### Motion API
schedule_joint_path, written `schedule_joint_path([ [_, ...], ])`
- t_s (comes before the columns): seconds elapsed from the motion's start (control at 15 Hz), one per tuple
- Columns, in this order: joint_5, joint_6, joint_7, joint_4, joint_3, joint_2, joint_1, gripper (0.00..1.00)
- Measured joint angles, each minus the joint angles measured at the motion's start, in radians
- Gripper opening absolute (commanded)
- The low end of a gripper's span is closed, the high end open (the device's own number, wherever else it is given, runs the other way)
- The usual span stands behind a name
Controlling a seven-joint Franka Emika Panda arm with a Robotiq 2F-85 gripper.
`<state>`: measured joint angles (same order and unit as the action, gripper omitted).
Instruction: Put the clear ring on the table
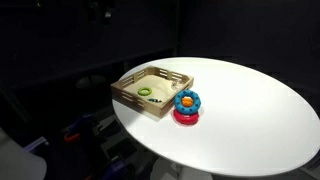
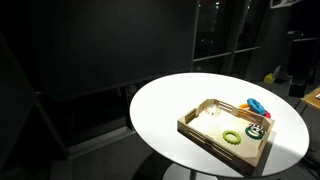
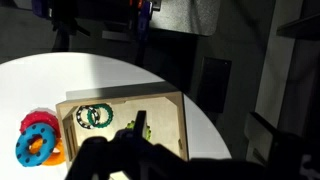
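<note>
We see the clear ring (image 3: 84,114) lying in the wooden tray (image 3: 165,108), not out on the tabletop (image 3: 60,75).
In the wrist view the clear ring is hidden behind the gripper. The green ring (image 3: 100,116) lies apart from the clear ring. The tray sits on the round white tabletop. Just outside the tray's left end, the ring stack (image 3: 38,138) of blue, orange and red rings stands on the tabletop. The gripper (image 3: 140,145) is a dark, blurry shape at the bottom of the wrist view, over the tray's near edge and apart from the clear ring. Its jaws are apart. In both exterior views the clear ring is in sight near the tray's far side.
</note>
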<state>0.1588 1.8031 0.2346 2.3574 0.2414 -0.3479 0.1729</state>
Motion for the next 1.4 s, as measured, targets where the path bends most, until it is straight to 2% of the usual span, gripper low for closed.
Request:
schedule_joint_path([
  [0.47, 0.000, 0.001, 0.000, 0.000, 0.000, 0.000, 0.000, 1.00],
  [0.87, -0.012, 0.086, 0.001, -0.018, -0.004, 0.014, -0.015, 1.00],
  [1.4, -0.070, 0.141, 0.033, -0.150, -0.029, 0.112, -0.062, 1.00],
])
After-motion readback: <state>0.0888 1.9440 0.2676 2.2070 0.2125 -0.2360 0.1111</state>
